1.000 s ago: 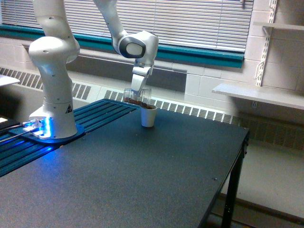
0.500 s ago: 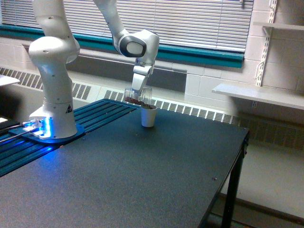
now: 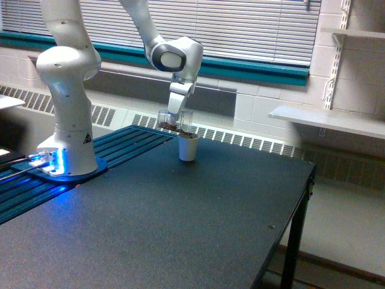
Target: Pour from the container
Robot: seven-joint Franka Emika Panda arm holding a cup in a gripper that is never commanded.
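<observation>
In the exterior view my gripper (image 3: 175, 118) hangs from the white arm and is shut on the container (image 3: 174, 122), a small clear plastic cup with brown bits inside. The container is tipped sideways, its mouth just above the rim of a white paper cup (image 3: 188, 147). That white cup stands upright on the black table (image 3: 198, 229), a little to the exterior view's right of the gripper, and shows brown material at its top.
The arm's white base (image 3: 67, 144) with a blue light stands on a slatted blue platform (image 3: 90, 174) at the exterior view's left. The table's edge (image 3: 295, 217) drops off at the right. Shelves (image 3: 328, 120) and a window with blinds line the back wall.
The gripper and the clear container have risen slightly. The brown bits in the container look fewer than a second ago. The white cup has not moved.
</observation>
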